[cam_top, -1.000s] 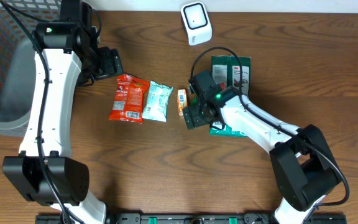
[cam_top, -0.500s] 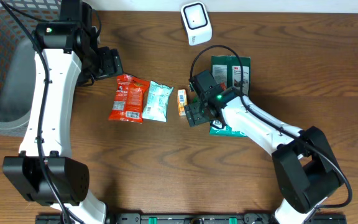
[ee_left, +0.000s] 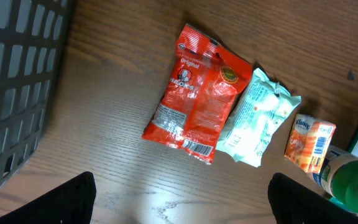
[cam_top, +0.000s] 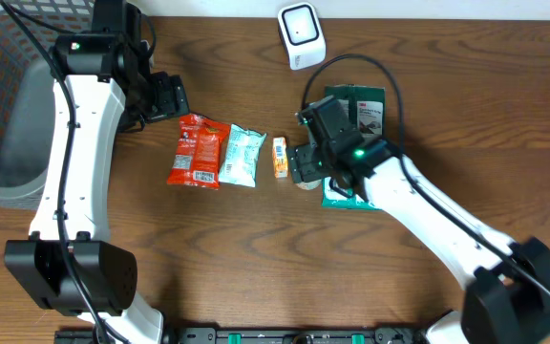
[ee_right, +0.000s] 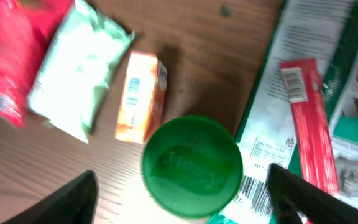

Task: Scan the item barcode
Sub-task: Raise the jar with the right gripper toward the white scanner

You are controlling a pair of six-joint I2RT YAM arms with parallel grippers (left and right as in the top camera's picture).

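Your left hand (ee_left: 185, 196) hung near the basket (cam_top: 8, 86), fingers apart, empty. On the tabletop (cam_top: 208, 248) a red packet (cam_top: 197, 151), pale green packet (cam_top: 243, 155) and orange box (cam_top: 280, 157) lay in a row. Your right hand (ee_right: 180, 177) hovered over the green-lidded jar (ee_right: 194, 146), fingers spread clear of it, beside green packs (cam_top: 356, 105).

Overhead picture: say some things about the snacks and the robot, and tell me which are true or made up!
1. The red snack bag lies right beside the pale green packet. True.
2. The orange box sits on top of the red snack bag. False: it lies on the table, beside the pale green packet.
3. The white scanner sits near the table's far edge. True.
4. The left end effector is holding the red snack bag. False: it is open and empty.
5. The round lid under the right end effector is green. True.
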